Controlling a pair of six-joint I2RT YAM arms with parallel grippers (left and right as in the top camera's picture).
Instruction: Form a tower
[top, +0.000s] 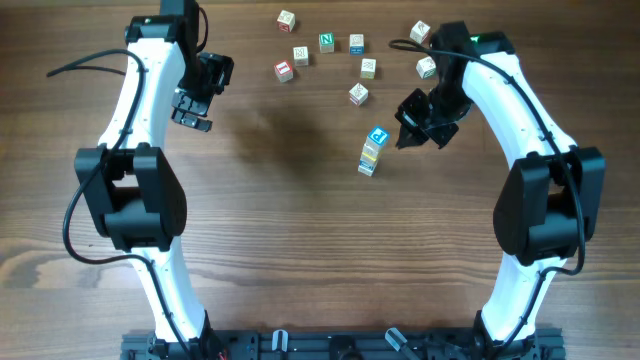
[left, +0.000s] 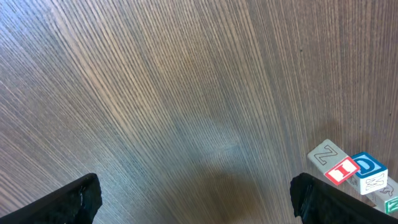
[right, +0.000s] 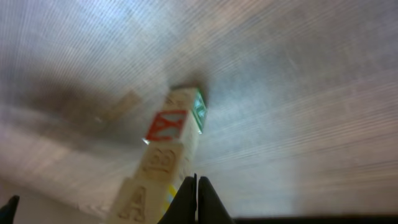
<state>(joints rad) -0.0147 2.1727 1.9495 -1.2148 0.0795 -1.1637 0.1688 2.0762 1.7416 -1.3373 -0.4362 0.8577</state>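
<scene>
The tower (top: 372, 152) stands right of centre on the desk (top: 300, 240), a narrow stack of pale letter cubes with a blue face on top, and it looks a little crooked from above, so I judge it wants gentle treatment. My right hand (right: 196, 196) sits just beside it, fingers pressed fully together with nothing between them. I read that as a slim closed tip kept close, ready to steady or nudge a cube without knocking the column. The loose cubes (top: 358, 94) lie scattered beyond the tower, apart from it, waiting to go on. My left hand (left: 196, 186) hangs well away over bare wood, spread as wide as it goes and empty, out of the way.
</scene>
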